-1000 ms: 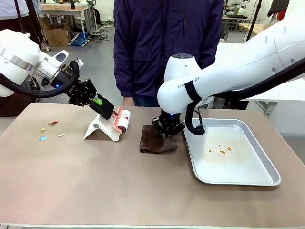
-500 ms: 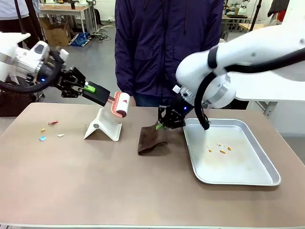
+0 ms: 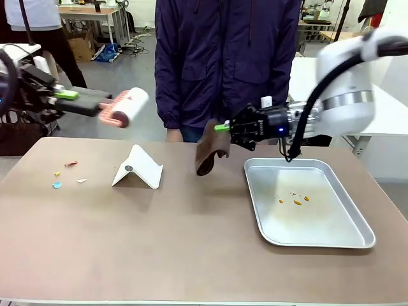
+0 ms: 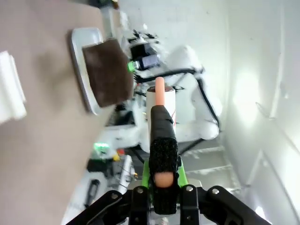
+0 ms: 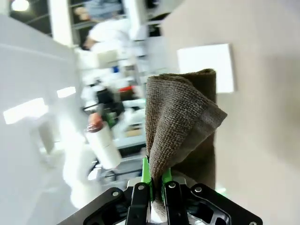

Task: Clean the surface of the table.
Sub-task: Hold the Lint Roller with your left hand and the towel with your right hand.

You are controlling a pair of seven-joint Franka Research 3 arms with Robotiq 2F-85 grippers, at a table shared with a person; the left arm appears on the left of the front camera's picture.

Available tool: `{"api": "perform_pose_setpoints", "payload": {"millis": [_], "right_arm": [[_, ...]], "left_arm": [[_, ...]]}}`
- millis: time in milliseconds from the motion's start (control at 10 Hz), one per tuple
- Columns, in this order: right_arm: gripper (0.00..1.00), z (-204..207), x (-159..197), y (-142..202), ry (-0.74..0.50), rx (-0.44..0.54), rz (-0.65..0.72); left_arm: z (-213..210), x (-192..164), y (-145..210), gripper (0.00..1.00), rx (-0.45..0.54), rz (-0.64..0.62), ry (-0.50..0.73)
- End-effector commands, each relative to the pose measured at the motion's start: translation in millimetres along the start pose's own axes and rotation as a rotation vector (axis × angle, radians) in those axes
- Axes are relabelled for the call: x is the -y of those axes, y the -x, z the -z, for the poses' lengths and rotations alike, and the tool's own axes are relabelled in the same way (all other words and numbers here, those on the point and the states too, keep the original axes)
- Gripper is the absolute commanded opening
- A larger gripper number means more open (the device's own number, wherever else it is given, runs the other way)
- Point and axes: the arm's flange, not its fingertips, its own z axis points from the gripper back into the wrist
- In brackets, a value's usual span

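Since 1 second ago, the lint roller [image 3: 124,106] has been lifted off its white stand [image 3: 138,167] and swung out to the left, and the brown cloth [image 3: 210,148] has been raised from the table [image 3: 159,242].

Front view: the roller's handle is pinched in the left gripper [image 3: 67,95], level and well above the table's left end. The cloth hangs from the right gripper [image 3: 224,127], whose jaws are pressed onto its top edge, above the gap between the stand and the metal tray [image 3: 319,226]. The brownish table spans the whole foreground. A few small coloured scraps [image 3: 64,174] lie near its left end, and a few orange crumbs [image 3: 294,199] lie in the tray. A person [image 3: 223,57] stands at the far side.

Left wrist view: the left gripper [image 4: 162,180] is clamped on the roller's [image 4: 161,101] dark handle. Beyond it, the cloth [image 4: 108,70] is seen in front of the tray [image 4: 76,40], with the stand [image 4: 11,91] on the table [image 4: 42,140].

Right wrist view: the right gripper [image 5: 157,180] is closed on the folded cloth [image 5: 180,122]. The stand [image 5: 206,68] sits on the table [image 5: 262,117], and the roller [image 5: 103,145] is seen farther off.
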Motion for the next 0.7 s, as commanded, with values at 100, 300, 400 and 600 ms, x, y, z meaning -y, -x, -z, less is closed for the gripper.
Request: {"api": "perform_pose_setpoints", "payload": {"millis": [100,300,400,600], "right_arm": [[0.00,-45,18,71,-0.255,-0.067,-0.028],[0.00,-99,28,113,-0.283,0.142,-0.170],[0.00,-129,29,130,-0.313,0.154,-0.193],[0.00,-197,37,150,-0.295,0.302,-0.187]], "left_arm": [[-48,15,43,0.14,0.087,-0.088,0.025],[-86,8,74,0.14,0.137,-0.159,-0.146],[-107,10,90,0.14,0.104,-0.113,-0.160],[-147,16,116,0.14,0.082,-0.055,-0.155]]}}
